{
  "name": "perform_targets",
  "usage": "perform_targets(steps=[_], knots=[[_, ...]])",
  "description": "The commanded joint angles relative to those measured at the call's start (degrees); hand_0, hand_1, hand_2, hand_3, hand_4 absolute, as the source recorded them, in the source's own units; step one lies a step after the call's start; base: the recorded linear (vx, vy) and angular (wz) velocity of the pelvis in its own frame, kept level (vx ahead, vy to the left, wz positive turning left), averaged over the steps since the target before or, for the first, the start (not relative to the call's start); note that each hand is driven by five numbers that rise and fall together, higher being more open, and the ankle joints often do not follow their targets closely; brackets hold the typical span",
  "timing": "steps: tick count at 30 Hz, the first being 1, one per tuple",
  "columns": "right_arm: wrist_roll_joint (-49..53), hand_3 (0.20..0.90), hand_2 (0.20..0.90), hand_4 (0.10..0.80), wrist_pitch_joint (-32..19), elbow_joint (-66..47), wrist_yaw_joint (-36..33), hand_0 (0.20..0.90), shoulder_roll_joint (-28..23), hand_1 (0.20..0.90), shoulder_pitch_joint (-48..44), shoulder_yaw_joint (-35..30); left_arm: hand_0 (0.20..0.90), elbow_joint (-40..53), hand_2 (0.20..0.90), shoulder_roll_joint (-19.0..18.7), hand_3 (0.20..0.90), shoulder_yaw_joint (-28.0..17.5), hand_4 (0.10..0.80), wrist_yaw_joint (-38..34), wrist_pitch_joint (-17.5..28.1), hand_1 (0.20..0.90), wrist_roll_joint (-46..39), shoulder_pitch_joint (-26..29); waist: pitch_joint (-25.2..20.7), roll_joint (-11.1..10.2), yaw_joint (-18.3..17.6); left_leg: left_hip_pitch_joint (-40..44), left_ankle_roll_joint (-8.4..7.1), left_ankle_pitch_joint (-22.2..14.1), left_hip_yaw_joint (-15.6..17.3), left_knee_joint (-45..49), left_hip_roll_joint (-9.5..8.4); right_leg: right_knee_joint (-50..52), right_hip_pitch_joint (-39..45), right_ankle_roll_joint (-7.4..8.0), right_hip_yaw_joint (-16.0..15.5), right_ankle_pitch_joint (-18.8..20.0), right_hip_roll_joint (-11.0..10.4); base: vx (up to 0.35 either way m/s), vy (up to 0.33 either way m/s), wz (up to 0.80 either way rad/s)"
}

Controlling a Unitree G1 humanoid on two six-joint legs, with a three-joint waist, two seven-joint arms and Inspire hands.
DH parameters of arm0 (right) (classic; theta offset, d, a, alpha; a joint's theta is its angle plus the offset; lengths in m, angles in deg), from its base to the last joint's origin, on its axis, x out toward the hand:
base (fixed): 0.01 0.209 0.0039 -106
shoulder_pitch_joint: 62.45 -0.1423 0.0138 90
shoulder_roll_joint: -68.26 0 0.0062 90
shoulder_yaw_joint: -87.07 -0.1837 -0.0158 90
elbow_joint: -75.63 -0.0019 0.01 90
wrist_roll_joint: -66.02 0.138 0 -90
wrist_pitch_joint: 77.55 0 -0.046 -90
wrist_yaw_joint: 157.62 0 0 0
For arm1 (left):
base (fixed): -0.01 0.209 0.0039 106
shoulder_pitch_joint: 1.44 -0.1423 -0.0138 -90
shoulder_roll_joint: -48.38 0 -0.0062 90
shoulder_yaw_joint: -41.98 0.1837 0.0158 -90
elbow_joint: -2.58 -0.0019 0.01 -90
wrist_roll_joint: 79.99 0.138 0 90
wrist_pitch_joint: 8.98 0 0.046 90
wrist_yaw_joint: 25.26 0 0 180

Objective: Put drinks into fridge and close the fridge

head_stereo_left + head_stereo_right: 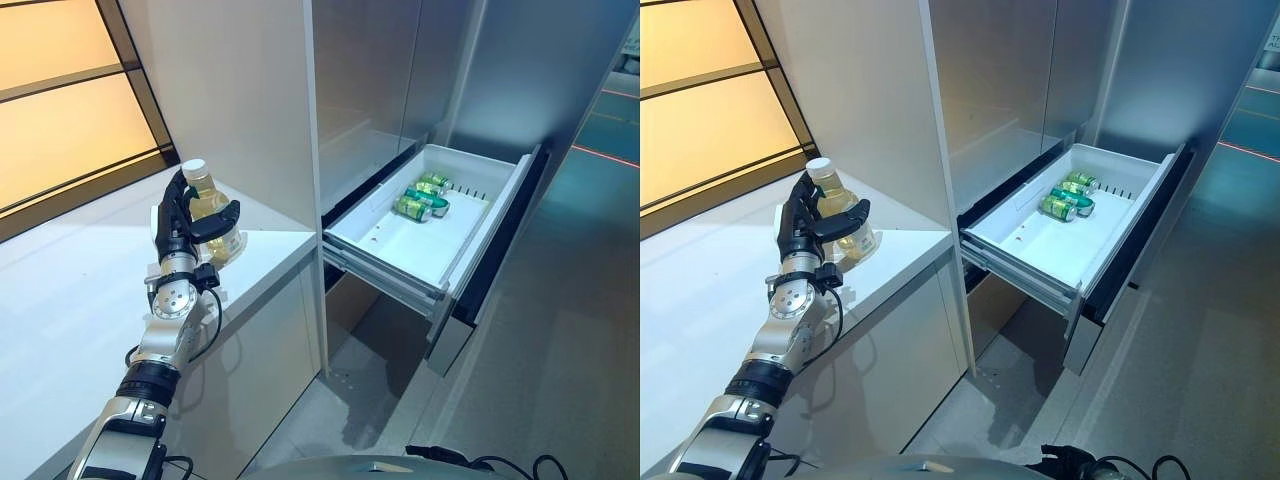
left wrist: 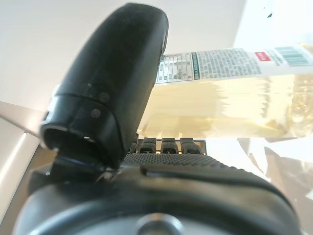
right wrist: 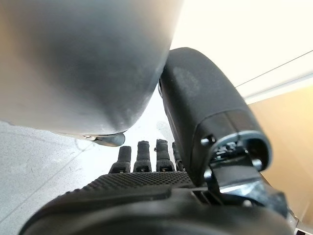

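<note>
Left hand (image 1: 188, 226): gripping the clear plastic bottle of pale yellow drink (image 1: 208, 205), white-capped, upright on the white counter (image 1: 70, 300).
Right hand (image 3: 195, 132): showing only in its wrist view, fingers relaxed, holding nothing.
White pulled-out fridge drawer (image 1: 395, 250): standing open, holding green drink cans (image 1: 422, 196) lying at its far end.

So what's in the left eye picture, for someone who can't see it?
The robot's left hand is curled round a bottle of pale yellow drink with a white cap, on a white counter. To its right, a white fridge drawer stands pulled open, with green cans lying inside near the back.
</note>
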Motion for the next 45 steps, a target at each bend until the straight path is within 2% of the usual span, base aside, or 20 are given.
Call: perform_targets(steps=[1,2,5,9,11,12,14,15,19,22,25,28,32,35,37,40,45], knots=[[-2.1,0.9,0.9,0.8,0.2,2.1,1.5,0.9,0.3,0.9,0.4,3.6,0.474,-2.0,0.474,-4.5,0.403,-2.1,0.303,0.3,8.6,0.474,-1.4,12.9,-1.5,-1.6,-1.2,-1.0,4.9,-3.4,1.0,0.3,-4.84,2.8,-1.4,1.33,2.4,-0.2,0.6,0.0,0.0,0.0],[-2.1,0.9,0.9,0.8,0.2,2.0,1.5,0.9,0.4,0.9,0.5,3.7,0.3,-1.8,0.3,-4.3,0.2,-2.3,0.1,0.6,9.2,0.3,-2.3,13.0,-1.5,-1.7,-1.2,-1.0,4.9,-3.4,1.0,0.3,-4.85,2.7,-1.4,1.32,2.4,-0.2,0.6,0.0,0.0,0.0],[-2.1,0.9,0.9,0.8,0.0,2.2,1.4,0.9,0.4,0.9,0.5,3.7,0.3,-0.3,0.3,-3.2,0.2,-3.2,0.1,0.7,10.5,0.3,-4.6,12.7,-1.5,-1.7,-1.1,-1.0,4.86,-3.3,0.9,0.3,-4.82,2.8,-1.4,1.27,2.5,-0.2,0.6,0.0,0.0,0.0],[-0.6,0.9,0.9,0.8,-2.5,1.1,0.3,0.9,0.3,0.9,0.2,3.8,0.3,3.2,0.3,-1.6,0.2,-4.3,0.1,3.6,12.5,0.3,-11.8,12.2,-1.3,-1.8,-1.0,-1.0,4.86,-3.4,0.6,0.3,-4.84,2.8,-1.4,1.15,2.4,-0.2,0.6,0.0,0.0,0.0],[0.1,0.9,0.9,0.8,-5.3,-0.8,-0.8,0.9,0.1,0.9,-0.1,4.2,0.3,6.1,0.3,-0.7,0.2,-5.0,0.1,8.3,13.4,0.3,-21.2,12.1,-1.3,-2.0,-1.0,-1.0,4.89,-3.3,0.4,0.3,-4.89,2.7,-1.3,1.11,2.4,-0.1,0.5,0.0,0.0,0.0],[0.4,0.9,0.9,0.8,-5.4,-1.2,-1.0,0.9,0.0,0.9,-0.1,4.3,0.3,6.7,0.3,-0.4,0.2,-5.1,0.1,8.8,13.4,0.3,-22.3,12.0,-1.3,-2.0,-1.0,-1.0,4.9,-3.3,0.4,0.3,-4.89,2.7,-1.2,1.09,2.4,-0.1,0.5,0.0,0.0,0.0],[1.8,0.9,0.9,0.8,-7.2,-5.8,-2.3,0.9,-0.4,0.9,-0.4,4.4,0.3,13.2,0.3,2.0,0.2,-5.6,0.1,15.6,12.7,0.3,-33.5,11.5,-1.2,-2.2,-1.0,-1.1,4.89,-3.3,0.1,0.3,-4.86,2.8,-1.4,1.02,2.5,-0.1,0.5,0.0,0.0,0.0],[2.0,0.9,0.9,0.8,-7.0,-6.7,-2.4,0.9,-0.4,0.9,-0.5,4.4,0.3,14.6,0.3,2.5,0.2,-5.7,0.1,16.0,12.4,0.3,-33.5,11.3,-1.2,-2.2,-1.0,-1.2,4.9,-3.2,0.1,0.3,-4.85,2.8,-1.4,1.0,2.5,-0.1,0.5,0.0,0.0,0.0],[1.4,0.9,0.9,0.8,-9.7,-18.5,-4.3,0.9,-0.9,0.9,-0.5,4.4,0.3,27.5,0.3,6.5,0.2,-4.7,0.1,25.5,10.1,0.3,-44.0,10.0,-0.7,-2.5,-0.9,-1.4,4.97,-3.1,-0.4,0.3,-4.77,2.9,-1.5,0.91,2.5,0.1,0.5,0.0,0.0,0.0],[4.9,0.9,0.9,0.8,-5.5,-34.7,-2.8,0.9,-0.1,0.9,1.3,3.9,0.3,35.6,0.3,7.3,0.2,-3.3,0.1,29.4,9.8,0.3,-39.6,8.4,-0.2,-2.9,-1.3,-1.7,5.03,-3.0,-0.7,0.3,-4.77,2.9,-1.7,0.91,2.6,0.2,0.5,-0.043,-0.032,0.01],[7.4,0.9,0.9,0.8,-4.8,-46.1,2.2,0.9,-0.2,0.9,3.5,3.2,0.3,39.8,0.3,4.5,0.2,-2.1,0.1,31.7,8.9,0.3,-31.1,7.6,0.2,-3.1,-1.7,-1.8,4.92,-3.0,-0.9,0.3,-4.81,2.5,-1.7,1.12,2.5,0.4,0.5,-0.045,-0.033,0.0],[11.4,0.9,0.9,0.8,-2.4,-55.5,2.4,0.9,-1.1,0.9,4.2,1.2,0.3,40.6,0.3,1.8,0.2,-1.5,0.1,32.4,7.0,0.3,-28.3,6.9,0.3,-3.2,-2.1,-1.7,4.86,-2.9,-0.9,0.3,-4.9,2.1,-1.4,1.32,2.6,0.5,0.5,0.0,0.0,0.0],[10.9,0.9,0.9,0.8,-1.1,-69.8,2.8,0.9,-3.6,0.9,3.0,-1.5,0.3,40.7,0.3,-0.3,0.2,-0.3,0.1,32.9,6.0,0.3,-24.5,4.7,0.4,-3.0,-2.5,-1.6,4.87,-2.9,-0.7,0.3,-4.85,2.0,-1.4,1.62,2.9,0.7,0.6,0.0,0.0,0.0],[13.6,0.9,0.9,0.8,-0.4,-81.0,4.8,0.9,-8.3,0.9,-0.6,-5.2,0.3,39.8,0.3,-2.0,0.2,0.8,0.1,35.0,6.2,0.3,-21.1,2.2,0.7,-2.9,-2.4,-1.7,4.91,-2.9,-0.2,0.3,-4.79,2.1,-1.7,1.76,3.3,0.9,0.6,-0.026,0.0,-0.04],[13.6,0.9,0.9,0.8,-2.7,-84.1,5.5,0.9,-10.7,0.9,-2.8,-6.4,0.3,39.2,0.3,-2.3,0.2,1.5,0.1,36.1,5.7,0.3,-19.6,1.4,0.8,-2.9,-2.2,-1.7,4.91,-2.9,0.0,0.3,-4.77,2.0,-1.8,1.8,3.4,0.9,0.6,-0.02,0.002,-0.06],[14.2,0.9,0.9,0.8,-1.4,-88.9,3.5,0.9,-14.5,0.9,-9.3,-7.6,0.3,38.0,0.3,-3.3,0.2,3.4,0.1,35.7,3.9,0.3,-18.0,2.2,0.8,-2.8,-2.1,-1.7,4.89,-2.9,0.4,0.3,-4.7,1.9,-1.8,1.79,3.6,1.0,0.6,-0.012,0.004,-0.11],[17.3,0.9,0.9,0.8,2.4,-91.7,4.5,0.9,-16.2,0.9,-13.0,-6.7,0.3,38.2,0.3,-3.4,0.2,5.9,0.1,35.6,1.4,0.3,-16.4,3.2,0.7,-2.9,-2.0,-2.2,4.96,-2.3,1.0,0.3,-4.56,2.0,-2.3,1.7,3.7,1.5,0.6,-0.027,-0.004,-0.05]])
